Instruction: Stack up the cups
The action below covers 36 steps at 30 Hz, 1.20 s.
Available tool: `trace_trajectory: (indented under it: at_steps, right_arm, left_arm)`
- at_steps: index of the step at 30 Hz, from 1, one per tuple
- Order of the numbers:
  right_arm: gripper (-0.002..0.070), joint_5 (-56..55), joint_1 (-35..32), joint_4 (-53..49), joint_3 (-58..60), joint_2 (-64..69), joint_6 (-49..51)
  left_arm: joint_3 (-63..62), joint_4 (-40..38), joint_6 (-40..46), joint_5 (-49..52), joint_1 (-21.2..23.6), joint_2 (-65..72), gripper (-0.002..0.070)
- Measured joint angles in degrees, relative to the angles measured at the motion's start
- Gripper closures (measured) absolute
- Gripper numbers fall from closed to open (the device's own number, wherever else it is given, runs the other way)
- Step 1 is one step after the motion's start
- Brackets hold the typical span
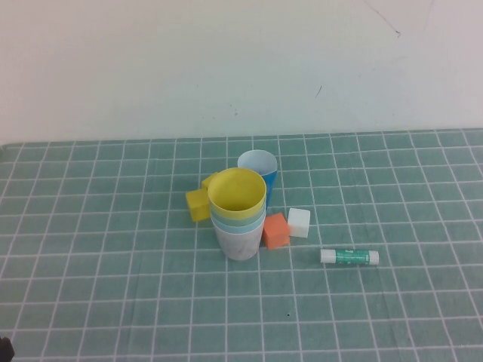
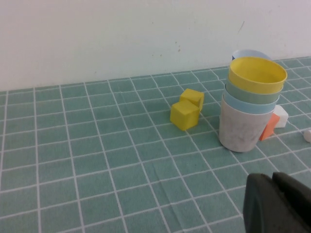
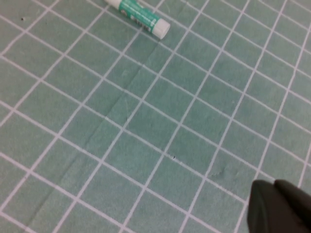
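Note:
Mid-table stands one nested stack of cups point(image 1: 239, 219): the yellow cup point(image 1: 237, 191) on top, sage green and light blue rims under it, and a pale pink cup point(image 1: 240, 243) at the bottom. The left wrist view shows the same stack point(image 2: 250, 104). A separate blue cup point(image 1: 257, 169) stands upright just behind it. My left gripper point(image 2: 273, 177) is shut and empty, high over the cloth and well short of the stack. Only a dark tip of it shows at the high view's near-left corner. My right gripper point(image 3: 273, 184) is shut and empty above bare cloth, outside the high view.
Two yellow cubes point(image 1: 199, 202) lie left of the stack. An orange cube point(image 1: 275, 231) and a white cube point(image 1: 299, 222) lie at its right. A green-and-white glue stick point(image 1: 349, 257) lies further right, also seen in the right wrist view. A pale wall bounds the far edge.

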Motion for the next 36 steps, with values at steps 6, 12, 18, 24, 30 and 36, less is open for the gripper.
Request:
trace_trajectory:
  at_steps: [6, 12, 18, 24, 30, 36]
  right_arm:
    - [0.0676, 0.40, 0.00, 0.00, 0.00, 0.00, 0.00]
    - [0.0678, 0.40, 0.00, 0.00, 0.00, 0.00, 0.00]
    - [0.0678, 0.43, 0.00, 0.00, 0.00, 0.00, 0.00]
    - [0.0678, 0.43, 0.00, 0.00, 0.00, 0.00, 0.00]
    - [0.0678, 0.53, 0.00, 0.00, 0.00, 0.00, 0.14]
    - [0.0678, 0.53, 0.00, 0.00, 0.00, 0.00, 0.14]
  left_arm:
    - [0.00, 0.00, 0.00, 0.00, 0.00, 0.00, 0.0677]
    - [0.12, 0.00, 0.00, -0.10, 0.00, -0.14, 0.0676]
    - [0.50, 1.20, -0.99, -2.29, 4.75, -2.76, 0.0676]
    - [3.67, -3.07, 1.60, -4.81, 14.68, -3.21, 0.0676]
    - [13.42, -9.17, 3.77, -8.76, 19.57, -3.21, 0.0676]
    - [15.00, -10.01, 5.74, -8.41, 19.84, -3.21, 0.0677]
